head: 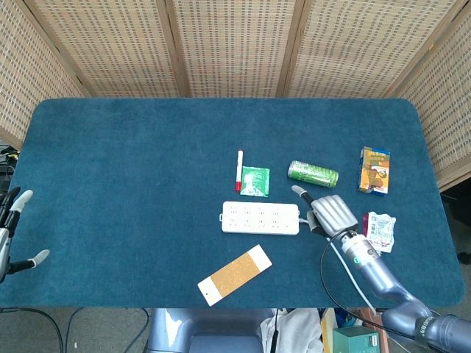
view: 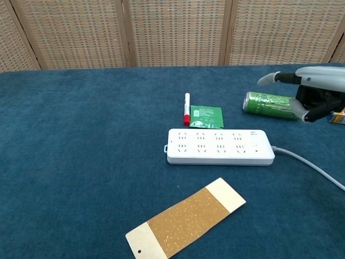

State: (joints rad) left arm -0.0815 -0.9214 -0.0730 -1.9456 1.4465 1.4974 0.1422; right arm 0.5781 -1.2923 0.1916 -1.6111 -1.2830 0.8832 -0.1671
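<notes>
The right hand (head: pixel 329 211) hovers empty, fingers apart, just beside the green drink can (head: pixel 313 173) lying on its side on the blue felt table (head: pixel 132 162), near the white power strip's (head: pixel 260 218) cable end. The left hand (head: pixel 10 232) hovers spread at the table's edge.
</notes>
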